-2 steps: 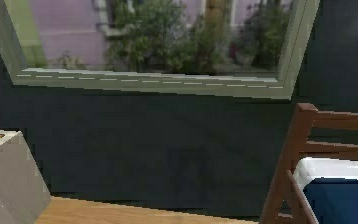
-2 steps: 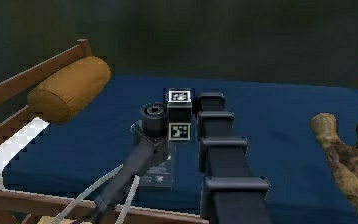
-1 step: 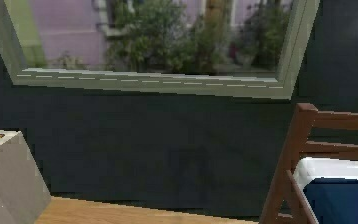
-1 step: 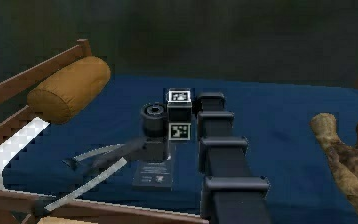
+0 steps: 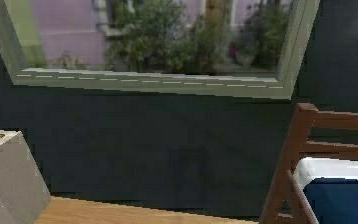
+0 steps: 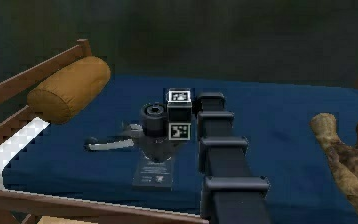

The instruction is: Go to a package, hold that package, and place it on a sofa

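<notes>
Gripper [image 6: 100,144] over the bed's blue mattress [image 6: 277,115]; cannot tell if it holds anything. Small flat dark item [image 6: 155,176] lies on the mattress by it. Brown bolster [image 6: 69,88] nearby. Pale piece of furniture below the window [image 5: 157,40].

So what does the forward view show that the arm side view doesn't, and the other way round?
Forward view: a window with greenery outside, the dark wall under it, a pale piece of furniture at the lower left and a strip of wooden floor.

Arm side view: the robot's dark arm reaching across the bed, its claw, a flat grey thing on the mattress near it, a brown bolster pillow and a tan plush toy at the right edge.

Both: the bed's wooden frame and blue mattress.
</notes>
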Motion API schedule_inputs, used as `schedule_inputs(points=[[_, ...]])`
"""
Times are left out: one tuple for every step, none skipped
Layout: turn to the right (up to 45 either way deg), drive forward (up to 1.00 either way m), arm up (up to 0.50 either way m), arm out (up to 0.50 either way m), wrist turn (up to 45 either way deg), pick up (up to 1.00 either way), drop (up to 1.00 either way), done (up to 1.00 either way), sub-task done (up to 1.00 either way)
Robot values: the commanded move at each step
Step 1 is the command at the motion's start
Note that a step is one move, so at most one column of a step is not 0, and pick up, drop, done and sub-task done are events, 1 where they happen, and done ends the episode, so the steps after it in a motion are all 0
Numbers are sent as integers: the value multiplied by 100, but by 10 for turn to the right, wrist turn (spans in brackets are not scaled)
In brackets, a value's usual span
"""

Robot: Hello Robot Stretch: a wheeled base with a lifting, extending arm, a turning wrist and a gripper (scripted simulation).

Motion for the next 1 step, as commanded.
schedule_inputs(points=[[0, 0, 0, 0, 420, 0, 0, 0, 0]])
